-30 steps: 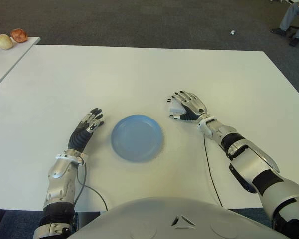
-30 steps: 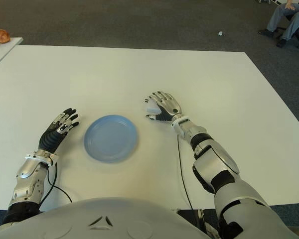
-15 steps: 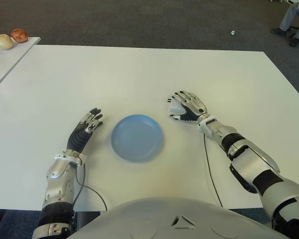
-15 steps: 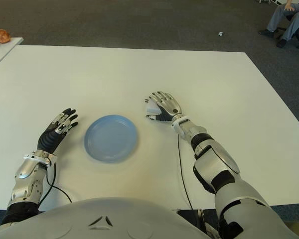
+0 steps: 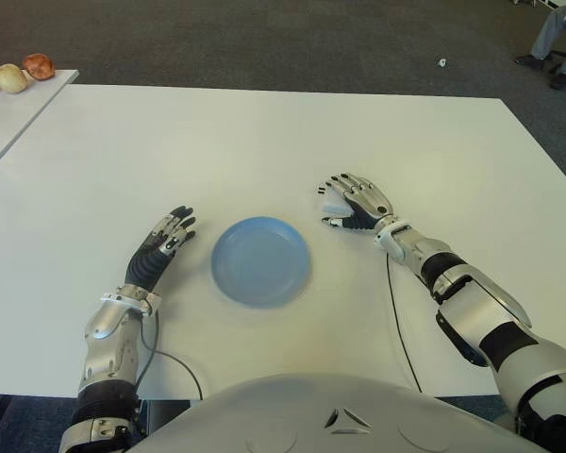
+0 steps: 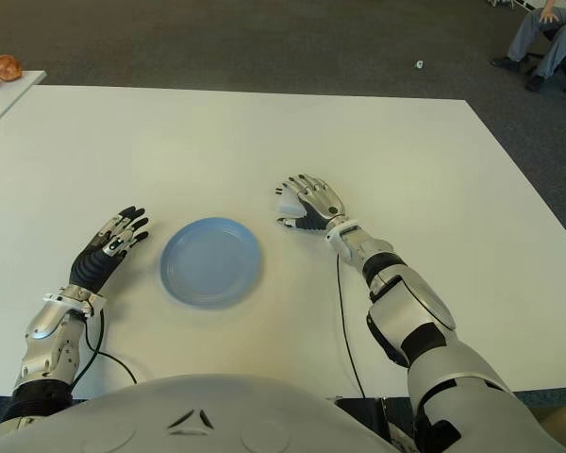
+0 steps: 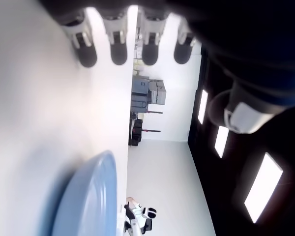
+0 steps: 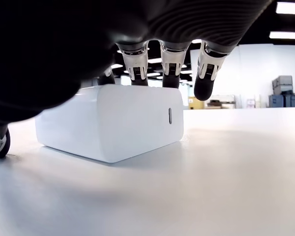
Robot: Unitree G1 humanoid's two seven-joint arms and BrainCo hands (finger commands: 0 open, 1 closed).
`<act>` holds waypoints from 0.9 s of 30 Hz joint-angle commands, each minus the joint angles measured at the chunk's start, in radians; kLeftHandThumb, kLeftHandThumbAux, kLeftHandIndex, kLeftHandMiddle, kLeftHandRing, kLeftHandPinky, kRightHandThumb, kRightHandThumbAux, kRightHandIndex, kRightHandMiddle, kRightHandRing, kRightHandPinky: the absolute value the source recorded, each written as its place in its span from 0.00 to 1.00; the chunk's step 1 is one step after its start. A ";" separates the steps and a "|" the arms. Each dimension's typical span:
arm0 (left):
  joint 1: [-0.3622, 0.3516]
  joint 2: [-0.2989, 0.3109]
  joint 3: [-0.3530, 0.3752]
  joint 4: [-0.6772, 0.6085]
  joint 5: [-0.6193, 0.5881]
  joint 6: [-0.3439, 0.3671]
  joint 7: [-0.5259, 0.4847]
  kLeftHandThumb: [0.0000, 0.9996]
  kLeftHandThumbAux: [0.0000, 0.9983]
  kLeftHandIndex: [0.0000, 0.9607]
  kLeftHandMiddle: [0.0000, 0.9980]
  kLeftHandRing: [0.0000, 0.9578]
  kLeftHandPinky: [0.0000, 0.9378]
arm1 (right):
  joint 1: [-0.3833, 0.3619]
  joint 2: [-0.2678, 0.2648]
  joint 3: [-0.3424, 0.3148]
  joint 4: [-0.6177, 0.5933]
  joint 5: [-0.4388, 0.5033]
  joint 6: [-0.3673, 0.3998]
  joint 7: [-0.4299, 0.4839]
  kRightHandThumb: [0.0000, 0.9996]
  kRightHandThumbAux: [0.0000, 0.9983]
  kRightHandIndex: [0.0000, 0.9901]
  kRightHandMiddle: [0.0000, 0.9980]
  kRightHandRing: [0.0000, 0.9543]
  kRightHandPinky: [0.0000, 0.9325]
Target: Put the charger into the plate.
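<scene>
- The right robot hand (image 5: 357, 202) sits right of centre in the frame, fingers arched over the charger (image 8: 110, 123) but not closed on it — nothing pinched yet.
- The white charger rests on the counter (image 5: 264, 142), just right of the blue plate (image 5: 261, 260) and apart from it.
- Over the last second almost nothing has moved: the hand holds the same pose over the charger, so the grasp is pending and the plate stays bare.
- The left robot hand (image 5: 160, 249) shows left of the plate, fingers straight and holding nothing.
</scene>
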 commanded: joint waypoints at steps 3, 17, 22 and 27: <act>-0.012 0.005 0.008 0.027 -0.008 -0.002 -0.021 0.00 0.48 0.01 0.05 0.01 0.00 | 0.047 0.004 -0.005 0.016 0.013 -0.003 0.061 0.24 0.37 0.00 0.00 0.00 0.07; -0.018 0.010 0.008 0.040 -0.027 -0.001 -0.050 0.00 0.49 0.02 0.05 0.02 0.01 | 0.059 0.008 -0.040 0.010 0.065 -0.030 0.118 0.30 0.37 0.00 0.00 0.02 0.16; -0.018 0.009 0.009 0.037 -0.030 0.002 -0.054 0.00 0.48 0.02 0.05 0.02 0.01 | 0.060 0.009 -0.044 0.007 0.075 -0.039 0.130 0.32 0.38 0.00 0.00 0.02 0.14; -0.017 0.010 0.009 0.034 -0.034 0.009 -0.056 0.00 0.48 0.02 0.05 0.01 0.00 | 0.059 0.008 -0.042 0.006 0.077 -0.043 0.137 0.31 0.39 0.00 0.00 0.02 0.12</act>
